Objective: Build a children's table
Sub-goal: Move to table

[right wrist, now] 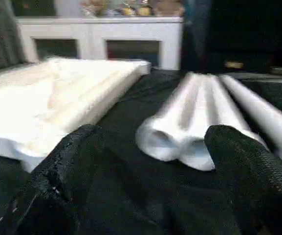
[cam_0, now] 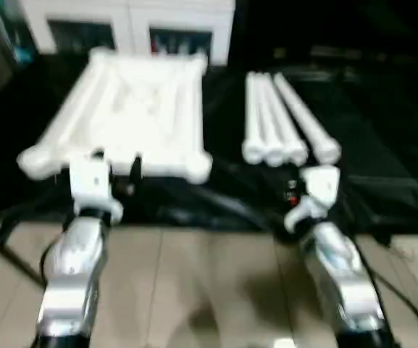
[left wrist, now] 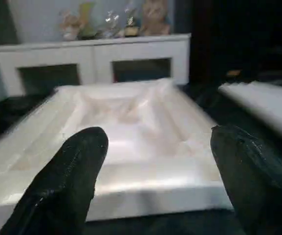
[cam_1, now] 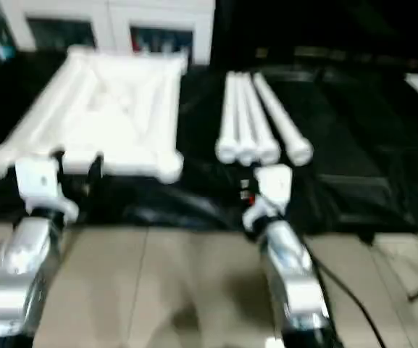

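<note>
The children's table lies in parts on a black cloth. Its white top (cam_0: 132, 109) rests upside down at the left, rimmed underside facing up. Several long white legs (cam_0: 281, 119) lie side by side to its right, their hollow ends (right wrist: 172, 139) toward me. My left gripper (left wrist: 159, 134) hovers open just before the top's near edge (left wrist: 145, 196), nothing between its black fingers (left wrist: 67, 176). My right gripper (right wrist: 155, 131) stands open a little short of the legs' near ends, holding nothing.
A white cabinet with glass doors (cam_0: 129, 25) stands behind the table top, small figures (left wrist: 116, 22) on it. The black cloth (cam_0: 368, 130) stretches to the right. Beige floor (cam_0: 209, 283) with dark cables (cam_0: 411, 304) lies under my forearms.
</note>
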Motion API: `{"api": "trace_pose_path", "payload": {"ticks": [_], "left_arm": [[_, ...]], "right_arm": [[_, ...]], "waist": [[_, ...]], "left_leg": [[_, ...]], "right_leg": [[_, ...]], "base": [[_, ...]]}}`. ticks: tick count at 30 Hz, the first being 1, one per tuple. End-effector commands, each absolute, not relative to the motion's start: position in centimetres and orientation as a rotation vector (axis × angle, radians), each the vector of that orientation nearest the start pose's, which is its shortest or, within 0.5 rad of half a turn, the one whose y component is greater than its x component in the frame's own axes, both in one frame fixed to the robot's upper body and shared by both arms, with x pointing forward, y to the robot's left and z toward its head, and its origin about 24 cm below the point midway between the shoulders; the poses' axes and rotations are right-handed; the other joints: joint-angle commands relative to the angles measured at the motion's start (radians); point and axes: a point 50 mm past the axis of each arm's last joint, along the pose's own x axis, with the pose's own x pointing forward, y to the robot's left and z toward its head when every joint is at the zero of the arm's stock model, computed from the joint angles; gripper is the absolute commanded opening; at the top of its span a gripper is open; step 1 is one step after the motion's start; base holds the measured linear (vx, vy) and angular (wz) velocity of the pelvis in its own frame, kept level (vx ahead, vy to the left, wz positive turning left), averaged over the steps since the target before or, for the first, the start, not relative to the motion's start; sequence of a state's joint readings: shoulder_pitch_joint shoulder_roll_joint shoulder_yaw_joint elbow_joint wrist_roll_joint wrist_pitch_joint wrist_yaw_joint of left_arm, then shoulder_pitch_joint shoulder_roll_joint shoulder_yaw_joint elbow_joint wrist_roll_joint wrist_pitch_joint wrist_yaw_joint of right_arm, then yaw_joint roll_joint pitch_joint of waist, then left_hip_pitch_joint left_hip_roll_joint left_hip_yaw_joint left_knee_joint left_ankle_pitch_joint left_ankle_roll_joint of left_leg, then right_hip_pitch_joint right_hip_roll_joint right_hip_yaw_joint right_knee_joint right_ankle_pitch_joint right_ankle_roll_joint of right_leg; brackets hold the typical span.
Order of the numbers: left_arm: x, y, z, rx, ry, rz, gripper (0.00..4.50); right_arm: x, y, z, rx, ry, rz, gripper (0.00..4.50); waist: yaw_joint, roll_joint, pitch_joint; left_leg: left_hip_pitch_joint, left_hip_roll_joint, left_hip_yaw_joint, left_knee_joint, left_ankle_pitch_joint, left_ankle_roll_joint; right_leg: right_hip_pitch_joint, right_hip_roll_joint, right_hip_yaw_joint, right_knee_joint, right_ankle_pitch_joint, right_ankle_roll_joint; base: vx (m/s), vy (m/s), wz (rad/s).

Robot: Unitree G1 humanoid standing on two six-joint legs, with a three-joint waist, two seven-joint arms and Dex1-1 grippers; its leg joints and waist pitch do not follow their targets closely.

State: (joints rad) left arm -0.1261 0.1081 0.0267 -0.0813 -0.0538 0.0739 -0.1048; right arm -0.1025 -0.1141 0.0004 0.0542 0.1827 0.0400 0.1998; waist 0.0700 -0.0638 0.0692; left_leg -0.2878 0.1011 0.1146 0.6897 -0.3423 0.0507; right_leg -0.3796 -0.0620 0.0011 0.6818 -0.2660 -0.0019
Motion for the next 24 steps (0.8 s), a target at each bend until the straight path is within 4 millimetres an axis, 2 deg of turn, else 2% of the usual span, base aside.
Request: {"api": "trace_pose_path", "payload": {"ticks": [1, 2, 3, 4, 5, 6, 7, 8, 9, 10, 11, 12, 13, 14, 15, 16, 17, 18, 19, 20, 21, 22, 23, 24], "left_arm": [[27.7, 16.4, 8.8, 0.083, -0.119, -0.109, 3.88], [27.7, 16.3, 8.7, 0.086, -0.116, -0.113, 3.88], [27.7, 16.2, 8.4, 0.089, -0.107, -0.115, 3.88], [27.7, 16.2, 8.2, 0.090, -0.100, -0.116, 3.88], [27.7, 16.3, 8.2, 0.089, -0.098, -0.113, 3.88], [27.7, 16.5, 8.2, 0.089, -0.098, -0.110, 3.88], [27.8, 16.6, 8.3, 0.089, -0.100, -0.107, 3.88], [27.8, 16.7, 8.4, 0.089, -0.101, -0.105, 3.88], [27.9, 16.9, 8.5, 0.089, -0.105, -0.101, 3.88], [28.0, 16.9, 8.7, 0.090, -0.107, -0.099, 3.88], [28.0, 16.9, 8.7, 0.090, -0.107, -0.099, 3.88], [28.1, 17.1, 8.8, 0.090, -0.109, -0.096, 3.88], [28.1, 17.2, 8.8, 0.092, -0.109, -0.096, 3.88], [28.2, 17.2, 8.8, 0.092, -0.110, -0.096, 3.88], [28.2, 17.2, 8.9, 0.094, -0.110, -0.096, 3.88], [28.2, 17.2, 8.9, 0.094, -0.111, -0.096, 3.88], [28.2, 17.3, 8.9, 0.094, -0.113, -0.096, 3.88], [28.2, 17.4, 8.9, 0.093, -0.114, -0.096, 3.88], [28.2, 17.4, 8.9, 0.093, -0.115, -0.094, 3.88], [28.3, 17.5, 8.9, 0.092, -0.116, -0.094, 3.88], [28.3, 17.5, 8.9, 0.092, -0.116, -0.093, 3.88], [28.3, 17.6, 8.9, 0.093, -0.117, -0.093, 3.88], [28.3, 17.5, 8.9, 0.094, -0.119, -0.100, 3.88], [28.3, 17.5, 9.0, 0.094, -0.119, -0.102, 3.88]], "right_arm": [[27.6, -15.2, 6.0, 0.078, -0.032, 0.229, 3.75], [27.6, -15.2, 6.0, 0.079, -0.031, 0.226, 3.75], [27.7, -15.3, 6.1, 0.080, -0.031, 0.223, 3.75], [27.8, -15.3, 6.2, 0.084, -0.034, 0.218, 3.75], [27.8, -15.3, 6.3, 0.090, -0.038, 0.216, 3.75], [27.7, -15.2, 6.4, 0.093, -0.040, 0.216, 3.75], [27.7, -15.2, 6.5, 0.096, -0.046, 0.220, 3.75], [27.6, -15.1, 6.5, 0.097, -0.049, 0.223, 3.75], [27.5, -15.1, 6.5, 0.102, -0.047, 0.226, 3.75], [27.5, -15.0, 6.5, 0.106, -0.045, 0.228, 3.75], [27.5, -15.0, 6.5, 0.106, -0.045, 0.228, 3.75], [27.4, -14.7, 6.3, 0.067, -0.038, 0.258, 3.75], [27.3, -14.5, 6.2, 0.051, -0.036, 0.274, 3.75], [27.3, -14.4, 6.2, 0.042, -0.036, 0.277, 3.75], [27.3, -14.2, 6.2, 0.028, -0.038, 0.279, 3.75], [27.4, -14.2, 6.3, 0.030, -0.039, 0.280, 3.75], [27.4, -14.0, 6.3, 0.030, -0.041, 0.284, 3.75], [27.4, -13.9, 6.3, 0.046, -0.042, 0.289, 3.75], [27.4, -13.7, 6.4, 0.075, -0.046, 0.291, 3.75], [27.4, -13.6, 6.4, 0.096, -0.049, 0.292, 3.75], [27.4, -13.6, 6.4, 0.106, -0.047, 0.288, 3.75], [27.4, -13.6, 6.4, 0.108, -0.045, 0.285, 3.75], [27.5, -13.5, 6.4, 0.104, -0.041, 0.286, 3.75], [27.5, -13.5, 6.4, 0.103, -0.041, 0.287, 3.75]], "waist": [[0.037, -0.006, -0.046], [0.032, -0.006, -0.039], [0.027, 0.024, -0.026], [0.023, 0.023, -0.029], [0.021, 0.064, -0.031], [-0.016, 0.098, -0.025], [-0.038, 0.109, -0.035], [-0.051, 0.114, -0.061], [-0.062, 0.112, -0.065], [-0.061, 0.112, -0.059], [-0.070, 0.094, -0.061], [-0.074, 0.077, -0.059], [-0.070, 0.060, -0.060], [-0.048, 0.024, -0.056], [0.001, 0.025, -0.068], [-0.012, 0.008, -0.071], [-0.010, 0.019, -0.068], [-0.009, 0.044, -0.064], [-0.021, 0.074, -0.067], [-0.016, 0.087, -0.065], [-0.016, 0.114, -0.054], [-0.052, 0.141, -0.075], [-0.063, 0.124, -0.089], [-0.049, 0.121, -0.076]], "left_leg": [[-0.082, 0.005, -0.022, 0.042, 0.022, 0.039], [-0.109, 0.013, -0.033, 0.049, 0.079, -0.009], [-0.096, 0.037, -0.039, 0.019, 0.100, -0.033], [-0.104, 0.038, -0.036, -0.004, 0.124, -0.032], [-0.065, 0.065, -0.025, -0.089, 0.120, -0.025], [-0.028, 0.116, -0.062, -0.179, -0.109, -0.024], [0.018, 0.149, -0.104, -0.195, -0.234, -0.027], [0.089, 0.187, -0.157, -0.207, -0.325, 0.048], [0.093, 0.184, -0.166, -0.196, -0.263, 0.168], [0.087, 0.176, -0.154, -0.191, -0.234, 0.210], [0.086, 0.168, -0.139, -0.187, -0.167, 0.285], [0.063, 0.134, -0.102, -0.182, -0.124, 0.296], [0.047, 0.103, -0.072, -0.170, -0.132, 0.267], [-0.029, 0.026, -0.006, -0.121, -0.179, 0.185], [-0.121, 0.020, -0.037, 0.033, -0.041, 0.151], [-0.143, 0.026, -0.041, 0.053, 0.004, 0.102], [-0.159, 0.028, -0.038, 0.051, 0.081, 0.044], [-0.153, 0.047, -0.025, 0.026, 0.154, 0.031], [-0.089, 0.072, -0.025, -0.032, 0.151, -0.008], [-0.111, 0.086, -0.004, -0.106, 0.198, 0.006], [-0.075, 0.110, -0.021, -0.150, 0.100, 0.001], [0.055, 0.181, -0.099, -0.176, -0.116, 0.054], [0.095, 0.218, -0.153, -0.180, -0.114, 0.169], [0.082, 0.209, -0.131, -0.168, -0.073, 0.247]], "right_leg": [[0.147, -0.173, 0.162, -0.186, -0.448, -0.166], [0.159, -0.159, 0.146, -0.187, -0.428, -0.224], [0.141, -0.158, 0.113, -0.207, -0.446, -0.281], [0.147, -0.128, 0.090, -0.207, -0.452, -0.289], [0.127, -0.089, 0.031, -0.210, -0.468, -0.266], [0.090, 0.000, -0.033, -0.148, -0.400, -0.195], [0.051, 0.019, -0.049, -0.086, -0.324, -0.173], [0.002, 0.004, -0.054, -0.002, -0.158, -0.124], [-0.029, -0.001, -0.060, 0.032, -0.074, -0.036], [-0.042, -0.004, -0.062, 0.039, -0.051, -0.009], [-0.062, -0.015, -0.057, 0.038, -0.002, 0.016], [-0.049, -0.035, -0.042, -0.010, 0.048, -0.002], [-0.026, -0.050, -0.025, -0.058, 0.064, -0.018], [0.076, -0.109, 0.049, -0.148, -0.152, -0.076], [0.166, -0.274, 0.072, -0.218, -0.432, -0.004], [0.166, -0.259, 0.041, -0.206, -0.473, 0.038], [0.164, -0.241, -0.017, -0.209, -0.461, 0.036], [0.162, -0.238, -0.075, -0.235, -0.456, -0.046], [0.123, -0.177, -0.048, -0.228, -0.486, -0.107], [0.173, -0.102, -0.095, -0.210, -0.397, -0.169], [0.147, -0.055, -0.117, -0.186, -0.360, -0.142], [0.041, 0.001, -0.122, -0.053, -0.236, -0.130], [-0.008, -0.005, -0.094, 0.015, -0.141, -0.075], [-0.045, -0.014, -0.078, 0.043, -0.088, -0.009]], "base": [[0.061, -0.083, 0.21], [0.084, -0.042, 0.03], [0.073, -0.004, -0.02], [0.073, -0.004, -0.02], [0.081, 0.065, 0.06], [0.100, 0.112, -0.01], [0.100, 0.112, -0.01], [0.118, 0.085, -0.04], [0.124, 0.052, 0.05], [0.124, 0.052, 0.05], [0.114, 0.021, 0.01], [0.111, -0.023, 0.02], [0.111, -0.023, 0.02], [0.090, -0.083, 0.03], [0.111, -0.094, 0.21], [0.111, -0.094, 0.21], [0.133, -0.069, 0.42], [0.122, -0.035, 0.49], [0.122, -0.035, 0.49], [0.164, 0.016, 0.24], [0.212, 0.039, 0.06], [0.212, 0.039, 0.06], [0.205, 0.037, 0.11], [0.184, 0.026, 0.08]]}}
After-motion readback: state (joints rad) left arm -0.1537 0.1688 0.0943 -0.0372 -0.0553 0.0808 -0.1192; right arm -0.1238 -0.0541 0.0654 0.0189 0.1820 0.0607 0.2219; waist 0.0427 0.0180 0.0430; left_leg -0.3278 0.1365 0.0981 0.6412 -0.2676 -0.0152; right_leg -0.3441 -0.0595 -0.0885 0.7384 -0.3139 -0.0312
